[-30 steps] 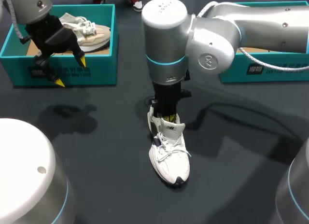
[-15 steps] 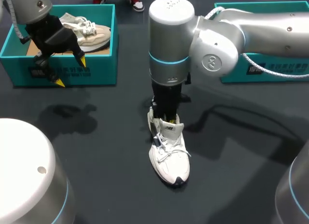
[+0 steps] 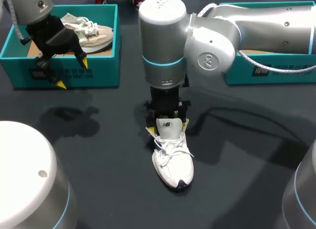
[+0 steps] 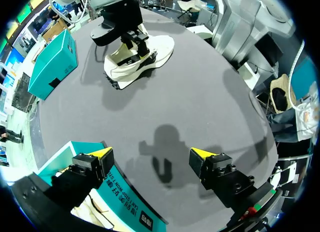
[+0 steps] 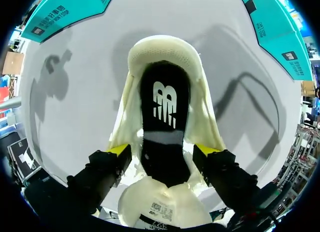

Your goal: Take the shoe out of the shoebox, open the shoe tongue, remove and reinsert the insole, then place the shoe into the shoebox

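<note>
Head view: the white shoe [image 3: 173, 162] stands on the dark table [image 3: 98, 155], outside the shoebox [image 3: 116, 41]. My right gripper [image 3: 167, 126] is over its heel opening. My left gripper [image 3: 72, 73] hangs at the shoebox's front wall.

Left wrist view: my left gripper gapes wide and holds nothing.

Right wrist view: my right gripper is spread wide astride the shoe's collar, with the black insole [image 5: 162, 117] showing between the tips.

White shoe [image 3: 173, 162] with a black toe tip; its insole [image 5: 164, 117] black with a white logo. Shoebox [image 3: 64, 71] at the table's [image 3: 98, 179] far left corner teal; table dark grey.
</note>
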You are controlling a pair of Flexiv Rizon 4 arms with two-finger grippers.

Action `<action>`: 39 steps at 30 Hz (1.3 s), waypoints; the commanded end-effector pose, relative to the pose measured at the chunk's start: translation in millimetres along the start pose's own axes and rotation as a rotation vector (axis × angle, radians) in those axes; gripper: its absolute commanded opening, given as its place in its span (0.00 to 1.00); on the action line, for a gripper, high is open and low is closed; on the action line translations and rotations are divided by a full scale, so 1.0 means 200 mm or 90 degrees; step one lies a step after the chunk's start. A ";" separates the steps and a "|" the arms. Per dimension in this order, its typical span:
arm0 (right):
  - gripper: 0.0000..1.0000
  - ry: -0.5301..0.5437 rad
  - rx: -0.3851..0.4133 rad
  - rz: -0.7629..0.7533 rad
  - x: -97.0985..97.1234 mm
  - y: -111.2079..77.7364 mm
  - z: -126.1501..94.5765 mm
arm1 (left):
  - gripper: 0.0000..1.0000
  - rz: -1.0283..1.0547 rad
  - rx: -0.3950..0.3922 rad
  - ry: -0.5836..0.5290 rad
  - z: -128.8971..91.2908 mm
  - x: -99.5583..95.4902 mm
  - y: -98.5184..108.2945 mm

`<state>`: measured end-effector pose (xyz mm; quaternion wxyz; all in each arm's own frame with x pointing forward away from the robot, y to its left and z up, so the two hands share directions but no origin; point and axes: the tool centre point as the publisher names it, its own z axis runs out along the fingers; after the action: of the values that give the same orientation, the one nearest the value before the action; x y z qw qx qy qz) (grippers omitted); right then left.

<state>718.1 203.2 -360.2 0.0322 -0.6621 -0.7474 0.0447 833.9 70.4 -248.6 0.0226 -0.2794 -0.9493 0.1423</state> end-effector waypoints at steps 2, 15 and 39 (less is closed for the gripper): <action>1.00 -0.001 0.000 0.004 -0.02 -0.01 -0.01 | 1.00 0.000 -0.002 0.000 0.00 0.00 0.00; 1.00 -0.024 -0.009 0.010 -0.04 -0.06 -0.08 | 1.00 0.000 -0.002 0.000 0.00 0.00 0.00; 1.00 -0.068 -0.021 0.093 -0.06 -0.28 -0.16 | 1.00 0.000 -0.002 0.000 0.00 0.00 0.00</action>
<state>672.7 185.5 -330.1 -0.0141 -0.7102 -0.7003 0.0699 833.9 70.4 -248.6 0.0226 -0.2794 -0.9493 0.1423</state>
